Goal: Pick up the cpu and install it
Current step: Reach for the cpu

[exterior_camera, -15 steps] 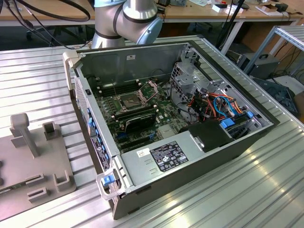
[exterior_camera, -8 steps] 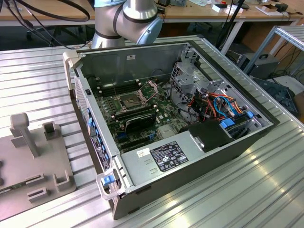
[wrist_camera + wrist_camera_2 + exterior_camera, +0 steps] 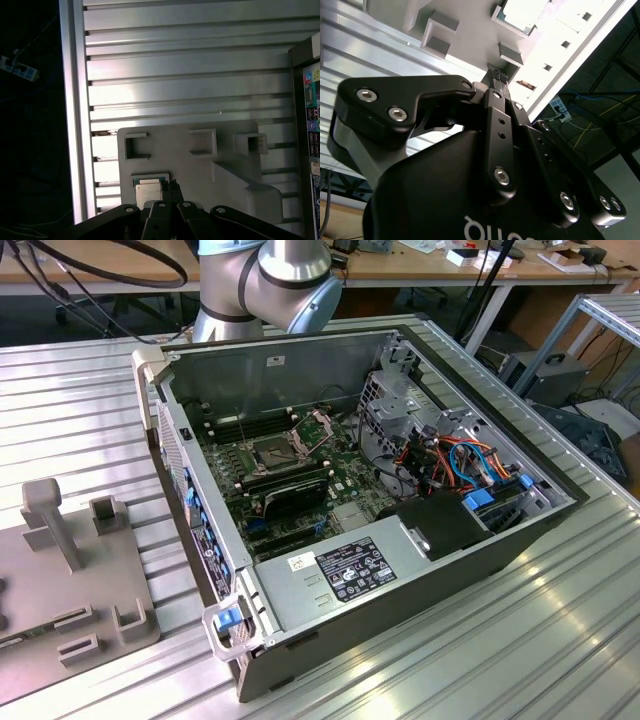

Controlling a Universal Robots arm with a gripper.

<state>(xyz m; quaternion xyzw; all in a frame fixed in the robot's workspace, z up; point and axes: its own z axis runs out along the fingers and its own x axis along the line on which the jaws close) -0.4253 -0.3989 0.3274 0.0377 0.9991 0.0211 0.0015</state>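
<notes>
The cpu is a silver square with a green edge, lying in a pocket of the grey fixture plate. In the first wrist view my gripper hangs above the plate, its black fingertips pressed together right beside the cpu, with nothing between them. The second wrist view shows the same closed fingertips with the cpu farther off on the plate. In the exterior view the open computer case exposes the motherboard and its empty cpu socket, whose latch frame is lifted.
The fixture plate lies on the ribbed aluminium table at the exterior view's left, with raised blocks and an upright post. The arm stands behind the case. Cables and a drive cage fill the case's right side.
</notes>
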